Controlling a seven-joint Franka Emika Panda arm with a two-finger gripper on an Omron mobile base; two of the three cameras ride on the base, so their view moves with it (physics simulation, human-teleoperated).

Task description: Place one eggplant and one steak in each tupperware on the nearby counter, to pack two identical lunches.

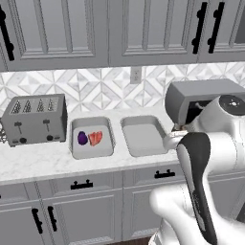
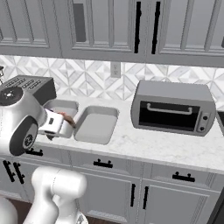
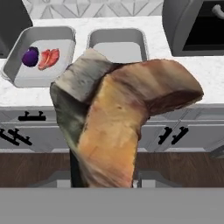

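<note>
The counter (image 1: 43,165) runs under the wall cabinets, carrying a toaster oven (image 2: 173,107), a toaster (image 1: 34,119) and two tubs side by side. The left tub (image 1: 92,125) already holds an eggplant (image 1: 82,138) and a steak (image 1: 95,138), lying just beside each other. The right tub (image 1: 143,135) has nothing in it.

The gripper (image 3: 105,181) is partly closed on a second steak (image 3: 122,127), a brown and tan slab that hangs large in front of the hand camera; one dark finger shows at its lower left edge. The hand hovers out in front of the cabinet drawers, short of the counter edge.

So one lunch looks packed and the second is being started. The step in hand appears to be carrying this steak to the right tub. The next move likely calls for reaching forward over the rim and lowering before letting go.

The hand view shows the held steak and both tubs' contents. The right base view shows the white hand (image 2: 54,124) near the left tub, with a sliver of meat at its tip, plus the whole toaster oven.
</note>
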